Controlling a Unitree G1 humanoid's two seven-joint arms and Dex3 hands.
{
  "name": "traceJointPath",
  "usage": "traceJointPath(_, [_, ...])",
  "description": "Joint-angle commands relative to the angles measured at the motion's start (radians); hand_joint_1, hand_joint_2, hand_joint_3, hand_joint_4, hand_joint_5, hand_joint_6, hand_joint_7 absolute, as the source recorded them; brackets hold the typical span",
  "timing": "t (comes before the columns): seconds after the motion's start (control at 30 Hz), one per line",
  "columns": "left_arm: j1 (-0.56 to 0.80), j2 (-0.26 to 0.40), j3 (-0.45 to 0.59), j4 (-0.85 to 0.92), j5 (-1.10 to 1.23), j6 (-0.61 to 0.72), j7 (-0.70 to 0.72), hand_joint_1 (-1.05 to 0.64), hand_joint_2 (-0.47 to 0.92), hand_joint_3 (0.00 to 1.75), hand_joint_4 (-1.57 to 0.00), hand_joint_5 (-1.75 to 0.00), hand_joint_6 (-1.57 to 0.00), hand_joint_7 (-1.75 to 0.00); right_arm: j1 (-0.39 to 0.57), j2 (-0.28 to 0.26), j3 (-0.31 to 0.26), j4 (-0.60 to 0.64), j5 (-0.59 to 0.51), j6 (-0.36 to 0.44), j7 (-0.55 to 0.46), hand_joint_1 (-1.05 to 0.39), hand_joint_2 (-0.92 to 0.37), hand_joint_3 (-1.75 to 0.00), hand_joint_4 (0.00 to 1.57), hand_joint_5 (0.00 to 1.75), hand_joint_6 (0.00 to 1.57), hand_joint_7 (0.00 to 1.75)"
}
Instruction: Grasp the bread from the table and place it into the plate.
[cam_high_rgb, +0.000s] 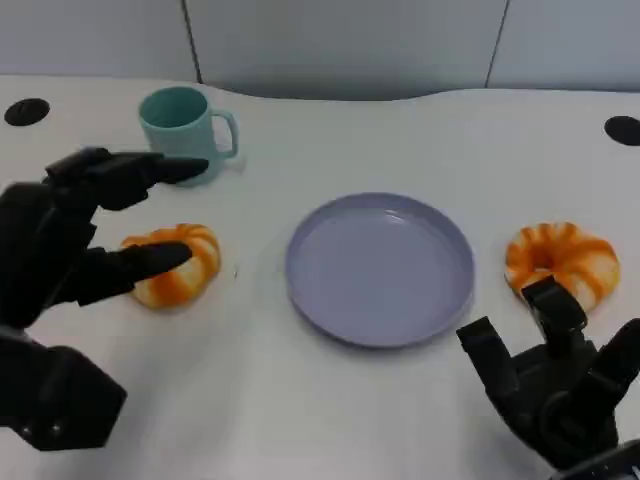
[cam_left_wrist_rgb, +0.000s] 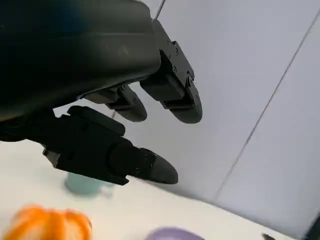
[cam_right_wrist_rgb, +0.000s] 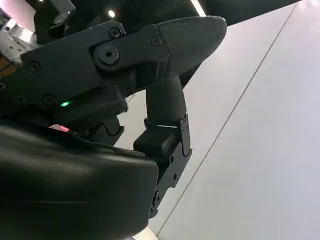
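Two orange-and-white ring-shaped breads lie on the white table. One bread (cam_high_rgb: 178, 264) sits left of the lavender plate (cam_high_rgb: 380, 267), the other bread (cam_high_rgb: 561, 259) right of it. My left hand (cam_high_rgb: 85, 235) hovers at the left bread with fingers spread; a lower finger overlaps its near side and nothing is gripped. The left wrist view shows that bread (cam_left_wrist_rgb: 47, 224) below the spread fingers (cam_left_wrist_rgb: 150, 167). My right hand (cam_high_rgb: 560, 385) hovers open near the front edge, just short of the right bread. The plate holds nothing.
A teal mug (cam_high_rgb: 185, 128) stands behind the left bread, close to my left hand's upper finger. Two black round holes (cam_high_rgb: 26, 111) mark the table's far corners. A pale panelled wall rises behind the table.
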Motion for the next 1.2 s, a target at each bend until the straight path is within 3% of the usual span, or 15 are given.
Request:
traceJointPath(0.03, [-0.026, 0.078, -0.065, 0.062, 0.143, 0.009, 0.149, -0.51, 0.82, 0.0, -0.51, -0.12, -0.64, -0.02, -0.013, -0.015, -0.008, 0.008, -0.001, -0.01, 0.009, -0.6, -0.92, -0.11, 0.92, 1.75, 0.7, 1.75])
traceJointPath(0.07, [-0.036, 0.095, -0.08, 0.075, 0.177, 0.017, 0.181, -0.54, 0.82, 0.0, -0.5, -0.11, -0.63, -0.01, -0.014, -0.014, -0.01, 0.009, 0.0, -0.009, 0.008, -0.6, -0.92, -0.11, 0.92, 1.75, 0.7, 1.75])
traceJointPath(0.1, [-0.116, 0.145, -0.163, 0.185, 0.32, 0.085, 0.251, -0.55, 0.82, 0.0, -0.49, -0.1, -0.63, -0.01, -0.022, -0.013, -0.012, 0.008, -0.002, -0.017, 0.006, -0.6, -0.92, -0.11, 0.92, 1.75, 0.7, 1.75])
traceJointPath(0.13, [-0.176, 0.18, -0.226, 0.268, 0.418, 0.134, 0.303, -0.69, 0.83, 0.0, -0.45, -0.06, -0.55, 0.0, -0.027, -0.012, -0.014, 0.007, -0.004, -0.023, 0.004, -0.61, -0.92, -0.12, 0.92, 1.75, 0.7, 1.75])
traceJointPath(0.2, [-0.248, 0.222, -0.31, 0.374, 0.52, 0.189, 0.382, -0.76, 0.83, 0.0, -0.43, -0.04, -0.51, 0.0, -0.032, -0.012, -0.015, 0.007, -0.006, -0.029, 0.003, -0.61, -0.92, -0.12, 0.92, 1.75, 0.69, 1.75])
traceJointPath(0.5, [-0.446, 0.257, -0.595, 0.687, 0.572, 0.284, 0.381, -0.82, 0.86, 0.02, -0.32, 0.0, -0.38, 0.0, -0.049, -0.012, -0.019, 0.023, 0.005, -0.019, 0.002, -0.59, -0.92, -0.1, 0.93, 1.75, 0.7, 1.75])
traceJointPath(0.67, [-0.536, 0.229, -0.73, 0.883, 0.584, 0.324, 0.392, -0.86, 0.86, 0.01, -0.28, 0.0, -0.35, 0.0, -0.048, -0.003, -0.014, 0.017, 0.008, -0.013, -0.008, -0.59, -0.92, -0.09, 0.93, 1.75, 0.71, 1.75])
traceJointPath(0.9, [-0.584, 0.19, -0.789, 1.008, 0.516, 0.327, 0.415, -0.93, 0.92, 0.03, -0.26, 0.0, -0.3, 0.0, -0.041, -0.005, -0.014, 0.016, 0.011, -0.016, 0.006, -0.6, -0.92, -0.09, 0.91, 1.75, 0.69, 1.75])
traceJointPath(1.2, [-0.625, 0.111, -0.787, 1.096, 0.4, 0.365, 0.334, -0.94, 0.92, 0.15, -0.17, 0.0, -0.18, 0.0, -0.04, -0.002, -0.006, 0.016, 0.003, -0.027, 0.025, -0.6, -0.92, -0.1, 0.9, 1.75, 0.69, 1.75])
